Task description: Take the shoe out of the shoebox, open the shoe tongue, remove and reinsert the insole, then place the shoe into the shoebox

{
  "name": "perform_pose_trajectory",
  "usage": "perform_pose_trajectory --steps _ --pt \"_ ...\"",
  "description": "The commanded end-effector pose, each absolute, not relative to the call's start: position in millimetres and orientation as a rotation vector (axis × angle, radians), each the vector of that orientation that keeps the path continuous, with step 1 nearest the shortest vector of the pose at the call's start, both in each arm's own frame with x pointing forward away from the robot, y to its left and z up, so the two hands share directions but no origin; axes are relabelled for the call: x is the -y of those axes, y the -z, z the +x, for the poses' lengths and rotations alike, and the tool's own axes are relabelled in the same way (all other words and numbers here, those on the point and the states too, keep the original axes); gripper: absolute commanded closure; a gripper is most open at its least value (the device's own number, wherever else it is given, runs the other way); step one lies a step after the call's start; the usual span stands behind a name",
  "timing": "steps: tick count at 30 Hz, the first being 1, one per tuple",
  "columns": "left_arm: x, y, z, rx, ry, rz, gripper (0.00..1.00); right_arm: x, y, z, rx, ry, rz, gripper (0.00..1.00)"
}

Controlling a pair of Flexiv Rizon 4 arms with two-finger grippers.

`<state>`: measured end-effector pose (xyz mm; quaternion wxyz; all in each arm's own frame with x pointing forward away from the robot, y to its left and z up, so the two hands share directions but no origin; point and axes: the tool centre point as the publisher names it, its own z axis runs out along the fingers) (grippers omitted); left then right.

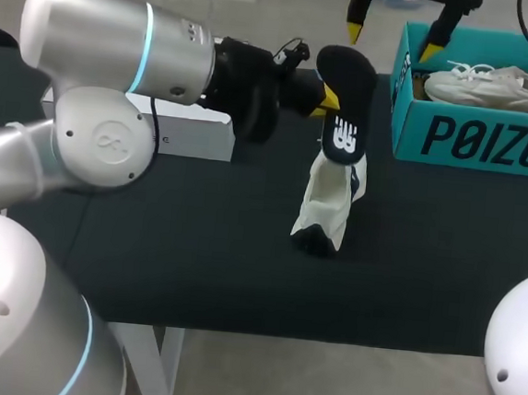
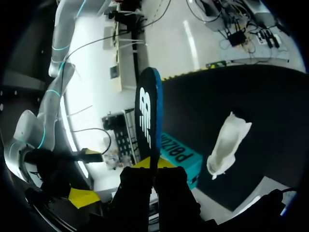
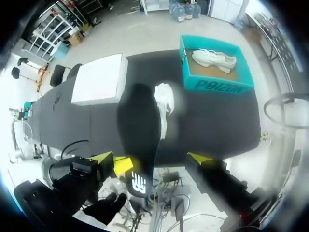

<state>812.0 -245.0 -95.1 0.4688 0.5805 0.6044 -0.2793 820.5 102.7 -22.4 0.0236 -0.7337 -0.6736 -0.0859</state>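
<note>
Large dark block lettering [image 1: 495, 144] runs along the near side wall of the teal shoebox [image 1: 401, 126], at about 2 o'clock on the table. The head view cuts off its last letters, but the right wrist view shows it whole, as a single word. A white two-letter logo mark [image 1: 343, 138] stands on the black insole [image 1: 346, 80], toward its 6 o'clock end.

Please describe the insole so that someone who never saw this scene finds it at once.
Find the black table and the teal shoebox at its right. Left of the box lies a white shoe, and over it the left gripper holds the insole: flat, long, black with a white logo, while that shoe and the shoe in the box are white.
</note>
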Motion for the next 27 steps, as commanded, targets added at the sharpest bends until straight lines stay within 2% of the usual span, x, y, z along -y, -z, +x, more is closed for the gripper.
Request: perform_pose_trajectory --steps 1,27 --pt "245.3 94.6 812.3 -1.474 0.682 1.412 1.0 -109.1 18.5 833.5 2.11 -0.033 -2.374 0.0" --pt "247.1 90.5 814.4 -1.453 0.676 1.376 1.0 -102.1 16.0 832.2 1.929 0.065 -2.397 0.0"
